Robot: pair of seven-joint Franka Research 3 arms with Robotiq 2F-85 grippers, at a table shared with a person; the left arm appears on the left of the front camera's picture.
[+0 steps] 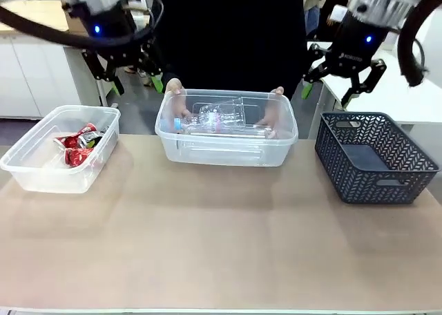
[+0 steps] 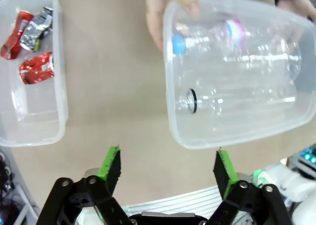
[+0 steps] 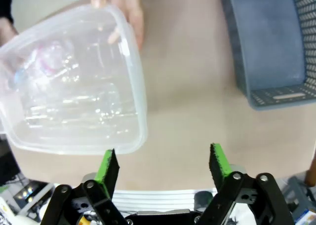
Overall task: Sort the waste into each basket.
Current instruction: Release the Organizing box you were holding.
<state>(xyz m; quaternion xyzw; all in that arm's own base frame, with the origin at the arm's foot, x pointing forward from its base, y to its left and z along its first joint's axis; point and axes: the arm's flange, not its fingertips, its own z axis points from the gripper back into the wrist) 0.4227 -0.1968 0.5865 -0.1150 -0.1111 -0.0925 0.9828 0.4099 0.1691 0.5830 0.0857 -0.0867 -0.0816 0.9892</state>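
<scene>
I am holding my left pincer (image 2: 168,168) spread wide and empty, hanging above the table between the left tub and the middle tub (image 1: 226,147); my right pincer (image 3: 163,170) is likewise spread with nothing between its green pads, hovering between that tub and the dark lattice basket (image 1: 376,159). The clear bottles (image 2: 237,67) are lying on their sides inside the middle tub, one with a pale blue cap (image 2: 178,45) pointing toward the left tub (image 1: 59,149). The red and silver crushed cans are sitting in that left tub, well apart from the middle one. A person's hands (image 1: 175,90) are resting on the middle tub's far rim.

I am judging the bottles as light, thin-walled and springy, likely to buckle or squirt out under a hard pinch, so the stiffer neck just beside the cap looks the best hold. The crumpled cans seem feather-light and slick, best pinched across a fold.
</scene>
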